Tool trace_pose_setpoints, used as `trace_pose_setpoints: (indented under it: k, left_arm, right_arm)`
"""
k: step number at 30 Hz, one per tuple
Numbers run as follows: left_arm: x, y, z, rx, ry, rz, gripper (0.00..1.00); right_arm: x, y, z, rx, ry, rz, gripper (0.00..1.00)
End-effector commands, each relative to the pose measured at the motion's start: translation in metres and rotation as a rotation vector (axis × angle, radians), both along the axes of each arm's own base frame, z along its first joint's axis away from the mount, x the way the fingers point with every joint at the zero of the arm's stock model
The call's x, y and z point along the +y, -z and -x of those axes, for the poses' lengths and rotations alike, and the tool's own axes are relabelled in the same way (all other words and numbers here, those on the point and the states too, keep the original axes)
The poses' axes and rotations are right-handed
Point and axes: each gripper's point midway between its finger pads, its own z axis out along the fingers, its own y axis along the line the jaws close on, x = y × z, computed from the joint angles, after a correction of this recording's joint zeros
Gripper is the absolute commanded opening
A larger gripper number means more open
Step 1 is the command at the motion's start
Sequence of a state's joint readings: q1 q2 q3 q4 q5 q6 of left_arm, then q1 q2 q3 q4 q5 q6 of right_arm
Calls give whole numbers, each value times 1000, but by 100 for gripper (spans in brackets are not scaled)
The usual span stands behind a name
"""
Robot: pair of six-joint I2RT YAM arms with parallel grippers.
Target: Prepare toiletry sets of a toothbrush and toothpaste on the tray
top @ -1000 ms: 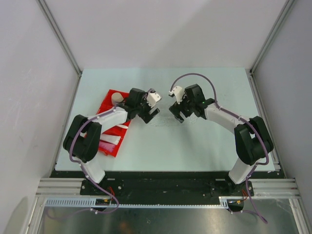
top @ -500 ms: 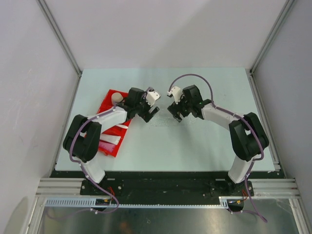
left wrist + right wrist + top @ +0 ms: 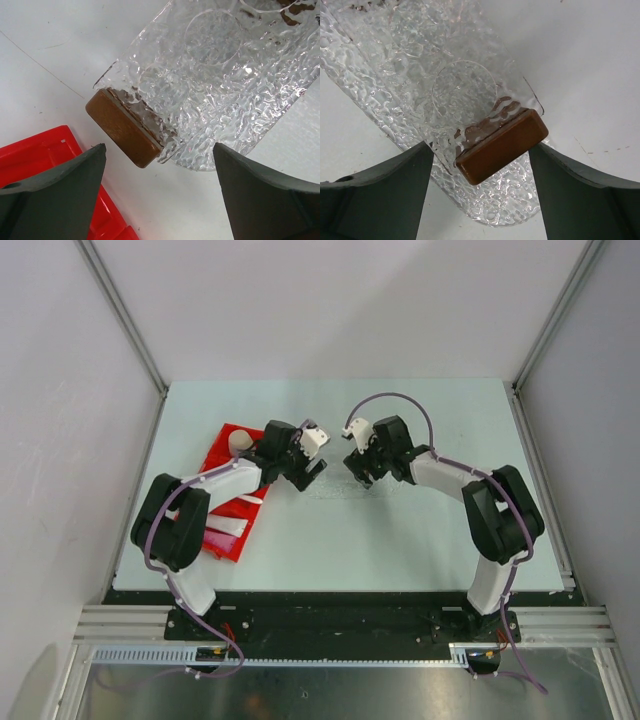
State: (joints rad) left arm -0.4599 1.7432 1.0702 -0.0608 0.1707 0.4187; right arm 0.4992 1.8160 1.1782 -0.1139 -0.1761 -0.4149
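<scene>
Tray barely visible from above: clear, pebbled, brown end block. Left claw, right claw wide, gripping nothing.

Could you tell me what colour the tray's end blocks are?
Brown; the block shows best in the right wrist view.
</scene>
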Motion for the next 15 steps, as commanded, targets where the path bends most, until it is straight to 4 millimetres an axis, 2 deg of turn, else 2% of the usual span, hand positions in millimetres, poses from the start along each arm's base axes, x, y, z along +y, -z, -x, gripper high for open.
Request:
trace_pose_setpoints:
  k: [1, 9, 15]
  left_arm:
    - [-17, -20, -6, -42, 39, 64, 92]
    - [-29, -24, 10, -40, 97, 77, 92]
    - [-30, -25, 17, -31, 104, 79, 91]
  right_arm:
    - [8, -9, -8, -29, -14, -47, 81]
    - [13, -15, -3, -20, -40, -72, 75]
    - [12, -15, -2, -17, -43, -69, 72]
